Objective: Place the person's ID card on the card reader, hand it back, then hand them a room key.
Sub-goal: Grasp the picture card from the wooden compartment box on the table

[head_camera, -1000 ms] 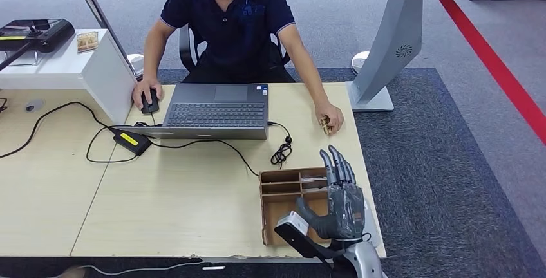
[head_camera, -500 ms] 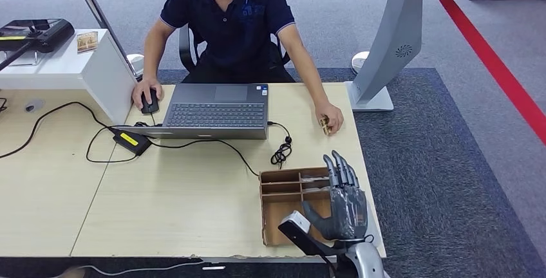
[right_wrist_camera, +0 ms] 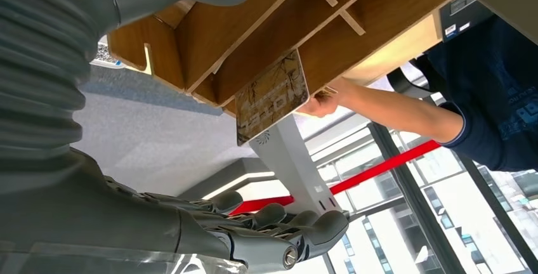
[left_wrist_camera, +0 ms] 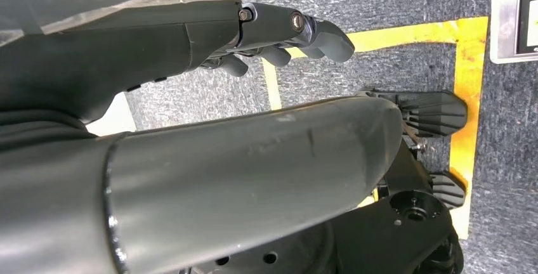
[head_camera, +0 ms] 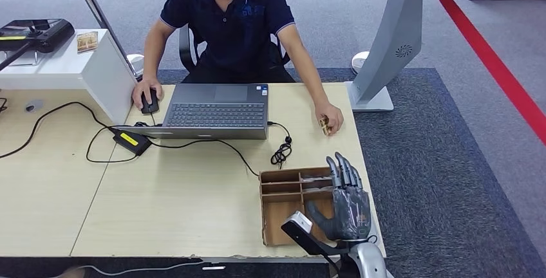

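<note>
The room key (right_wrist_camera: 271, 96), a patterned card, stands on edge in a slot of the wooden organizer tray (head_camera: 278, 195), projecting past the tray's rim in the right wrist view. The tray sits on the desk (head_camera: 187, 207) at its near right corner. The right hand (head_camera: 346, 202) is above the tray's right side, fingers extended and held close together, thumb set apart toward the tray's large compartment; it holds nothing. Whether the fingertips touch the key cannot be told.

Beyond the tray, near the desk's far right edge, the person's hand (head_camera: 329, 118) rests on the desk, closed around a small tan item (head_camera: 325, 124) whose identity cannot be told. A coiled black cable (head_camera: 281, 152) lies between that hand and the tray. Further from the tray, the laptop (head_camera: 216, 111) sits open in front of the person (head_camera: 225, 20), whose other hand covers a mouse (head_camera: 149, 102). A black power adapter (head_camera: 131, 141) lies beside the laptop. A white cabinet (head_camera: 71, 72), far from the tray, carries a black device (head_camera: 35, 33).

The left hand (left_wrist_camera: 279, 39) hangs over grey carpet, fingers extended, holding nothing.
</note>
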Available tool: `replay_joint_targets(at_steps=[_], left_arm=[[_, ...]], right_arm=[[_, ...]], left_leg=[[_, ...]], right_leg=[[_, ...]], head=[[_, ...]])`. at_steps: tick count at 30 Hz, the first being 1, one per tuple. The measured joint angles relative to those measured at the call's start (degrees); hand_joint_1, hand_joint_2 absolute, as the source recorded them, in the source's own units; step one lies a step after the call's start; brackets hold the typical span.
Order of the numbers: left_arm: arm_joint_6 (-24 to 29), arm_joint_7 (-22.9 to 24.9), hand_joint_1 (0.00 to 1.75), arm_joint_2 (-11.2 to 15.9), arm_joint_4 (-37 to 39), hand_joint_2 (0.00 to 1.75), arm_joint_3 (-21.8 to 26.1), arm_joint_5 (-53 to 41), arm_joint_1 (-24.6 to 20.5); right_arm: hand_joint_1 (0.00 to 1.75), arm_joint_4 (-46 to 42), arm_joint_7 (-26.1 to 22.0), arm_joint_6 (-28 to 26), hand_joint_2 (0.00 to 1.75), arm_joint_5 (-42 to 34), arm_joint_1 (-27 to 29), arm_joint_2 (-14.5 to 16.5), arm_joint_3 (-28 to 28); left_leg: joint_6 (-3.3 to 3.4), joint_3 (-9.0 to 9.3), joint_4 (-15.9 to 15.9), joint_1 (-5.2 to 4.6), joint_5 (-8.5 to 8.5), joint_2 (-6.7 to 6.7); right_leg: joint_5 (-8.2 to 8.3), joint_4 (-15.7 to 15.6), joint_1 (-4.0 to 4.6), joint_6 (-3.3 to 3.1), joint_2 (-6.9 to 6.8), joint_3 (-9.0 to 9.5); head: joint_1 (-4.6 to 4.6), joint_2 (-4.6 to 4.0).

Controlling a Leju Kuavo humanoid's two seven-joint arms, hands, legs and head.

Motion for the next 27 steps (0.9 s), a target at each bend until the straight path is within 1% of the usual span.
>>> replay_joint_targets(at_steps=[13, 27], left_arm=[[-0.06, 0.00, 0.00, 0.03, 0.00, 0.00, 0.00, -0.34, 0.00], [-0.66, 0.00, 0.00, 0.03, 0.00, 0.00, -0.01, -1.02, -0.01]], right_arm=[[0.00, 0.10, 0.31, 0.00, 1.75, 2.08, -0.23, 0.01, -0.86], [0.00, 1.37, -1.67, 0.00, 1.75, 2.74, -2.14, 1.00, -2.61]], left_leg=[[0.00, 0.00, 0.00, 0.00, 0.00, 0.00], [0.00, 0.00, 0.00, 0.00, 0.00, 0.00]], right_leg=[[0.00, 0.00, 0.00, 0.00, 0.00, 0.00], [0.00, 0.00, 0.00, 0.00, 0.00, 0.00]], head=[[-0.01, 0.00], [0.00, 0.00]])
